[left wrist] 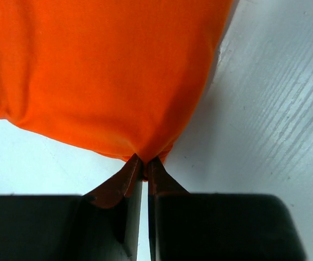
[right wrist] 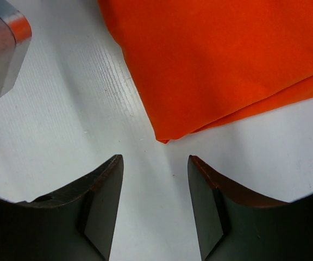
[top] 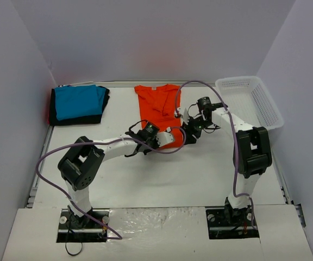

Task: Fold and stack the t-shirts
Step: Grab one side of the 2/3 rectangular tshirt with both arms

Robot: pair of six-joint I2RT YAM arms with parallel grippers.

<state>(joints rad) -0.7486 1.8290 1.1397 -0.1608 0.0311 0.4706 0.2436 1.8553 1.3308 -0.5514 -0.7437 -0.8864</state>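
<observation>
Pinching the near hem of the orange t-shirt (left wrist: 102,70), the left hand (left wrist: 144,163) is clamped; the right hand (right wrist: 155,163), jaws apart, sits just short of the neighbouring corner lying on the tabletop (right wrist: 64,109).

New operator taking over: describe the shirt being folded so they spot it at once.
On the white table, look along the far edge, between the folded stack at left and the white mesh basket at right. The orange-red t-shirt lies there alone, its near corner pinched by the left fingers. It alone is bright orange; the stack is a turquoise shirt on a black one.
</observation>
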